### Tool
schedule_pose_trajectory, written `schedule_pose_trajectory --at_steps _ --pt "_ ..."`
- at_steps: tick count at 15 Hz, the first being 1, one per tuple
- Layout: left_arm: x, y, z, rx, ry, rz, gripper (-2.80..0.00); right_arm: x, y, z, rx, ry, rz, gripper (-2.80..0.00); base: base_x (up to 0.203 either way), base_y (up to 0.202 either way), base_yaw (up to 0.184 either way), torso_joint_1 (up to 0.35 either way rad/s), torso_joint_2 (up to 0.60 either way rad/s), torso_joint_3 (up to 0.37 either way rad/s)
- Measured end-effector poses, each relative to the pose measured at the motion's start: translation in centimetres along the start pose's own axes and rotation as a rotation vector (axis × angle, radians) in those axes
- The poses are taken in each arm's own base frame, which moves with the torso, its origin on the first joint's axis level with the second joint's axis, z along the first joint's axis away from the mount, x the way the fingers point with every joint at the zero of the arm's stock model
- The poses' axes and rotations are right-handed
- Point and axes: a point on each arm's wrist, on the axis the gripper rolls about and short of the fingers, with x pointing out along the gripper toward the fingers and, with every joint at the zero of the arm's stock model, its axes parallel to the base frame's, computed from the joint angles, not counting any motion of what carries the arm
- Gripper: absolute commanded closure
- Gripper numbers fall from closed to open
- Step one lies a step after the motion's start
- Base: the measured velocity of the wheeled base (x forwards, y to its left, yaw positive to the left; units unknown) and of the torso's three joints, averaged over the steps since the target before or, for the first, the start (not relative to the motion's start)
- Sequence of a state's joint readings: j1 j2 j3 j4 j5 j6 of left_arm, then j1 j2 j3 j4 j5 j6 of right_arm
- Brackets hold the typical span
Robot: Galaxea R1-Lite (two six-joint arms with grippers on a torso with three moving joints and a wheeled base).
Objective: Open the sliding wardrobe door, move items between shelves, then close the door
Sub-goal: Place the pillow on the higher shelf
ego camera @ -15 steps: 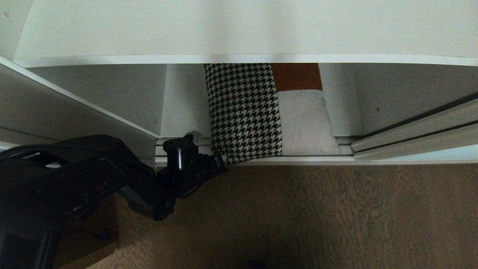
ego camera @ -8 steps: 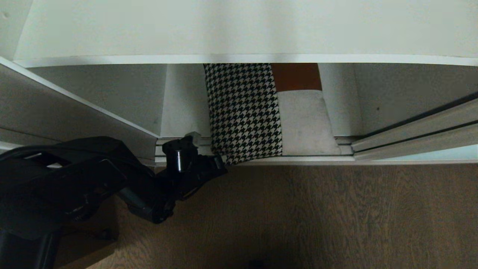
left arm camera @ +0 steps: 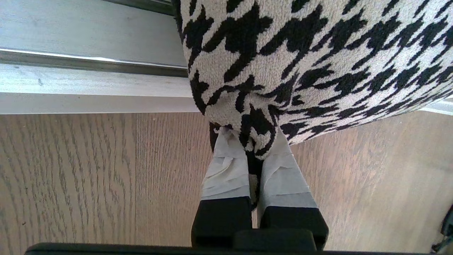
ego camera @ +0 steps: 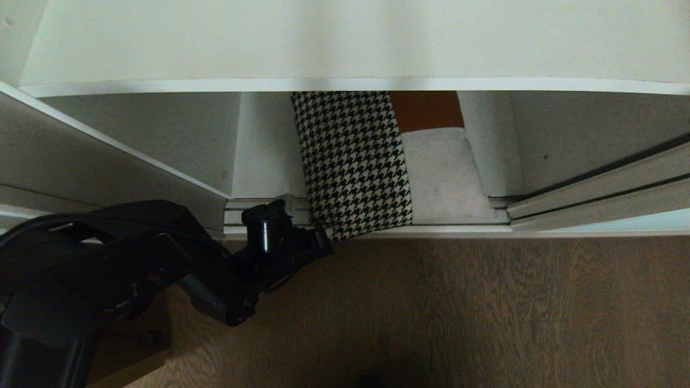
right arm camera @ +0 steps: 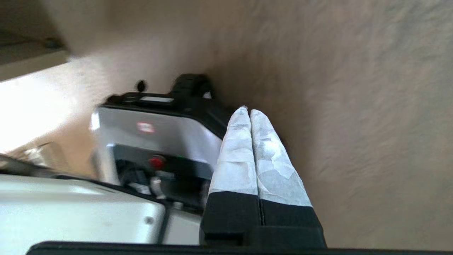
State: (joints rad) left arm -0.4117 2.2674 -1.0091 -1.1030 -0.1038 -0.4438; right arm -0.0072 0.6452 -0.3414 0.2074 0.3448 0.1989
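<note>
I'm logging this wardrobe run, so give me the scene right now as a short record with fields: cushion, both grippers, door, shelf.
cushion: houndstooth cushion stands at the bottom of the wardrobe, its lower corner hanging over the floor track
left gripper: left gripper, jaws pinched shut on the cushion's lower corner, low at the wardrobe's front edge
right gripper: right gripper, jaws shut and empty, above the wooden floor beside the robot's base
door: sliding wardrobe door pushed aside to the right; opening clear
shelf: white shelf above the cushion
</note>
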Motion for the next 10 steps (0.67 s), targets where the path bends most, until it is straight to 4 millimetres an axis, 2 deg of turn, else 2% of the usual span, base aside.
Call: schedule_pose_trajectory --at_steps 5,10 --pt "0.1 -0.1 0.1 0.001 -0.006 -0.002 0.0 5.2 -0.8 3.3 0.068 0.154 0.068 0.0 0.0 0.0 0.0 0.0 0.0 0.0" --pt "0.1 -0.1 0.2 0.003 -0.011 -0.003 0.0 10.9 -1.3 5.6 0.124 0.193 0.103 0.0 0.0 0.0 0.0 0.0 0.0 0.0"
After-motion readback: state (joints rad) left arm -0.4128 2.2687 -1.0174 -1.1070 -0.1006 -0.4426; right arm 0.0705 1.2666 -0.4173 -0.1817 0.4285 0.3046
